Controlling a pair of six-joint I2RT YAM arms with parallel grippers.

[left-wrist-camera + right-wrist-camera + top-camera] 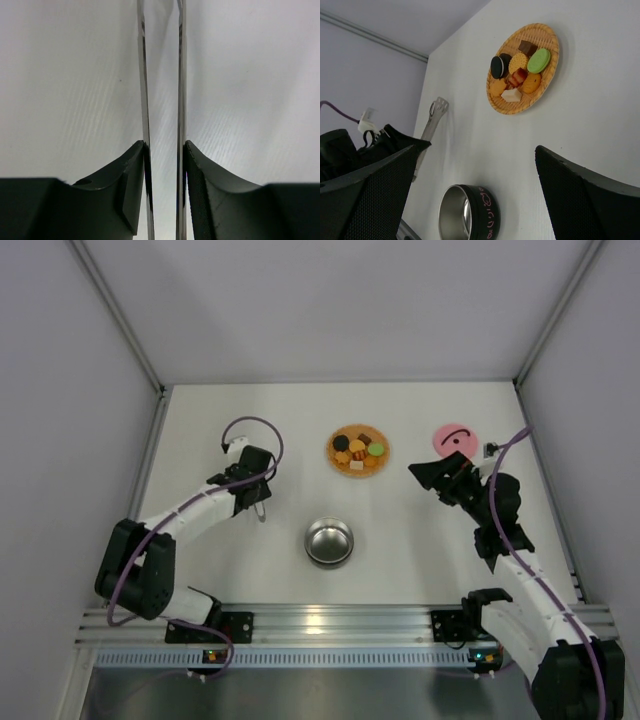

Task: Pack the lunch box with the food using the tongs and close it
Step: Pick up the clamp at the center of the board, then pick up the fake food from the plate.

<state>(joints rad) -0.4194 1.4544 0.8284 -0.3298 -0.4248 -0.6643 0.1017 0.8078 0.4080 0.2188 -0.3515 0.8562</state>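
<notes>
The tongs lie on the white table, and my left gripper is part open around their two slim metal arms, one pad against each. From above, that left gripper is at the left of the table, with an end of the tongs showing beside it. The steel lunch box stands open and empty at front centre. Its pink lid lies at the back right. The food is piled on a woven plate. My right gripper hangs open by the lid, holding nothing.
The right wrist view shows the right gripper open above the table, the lunch box with its black, pink-lettered side, the tongs and the plate of food. White walls enclose the table on three sides.
</notes>
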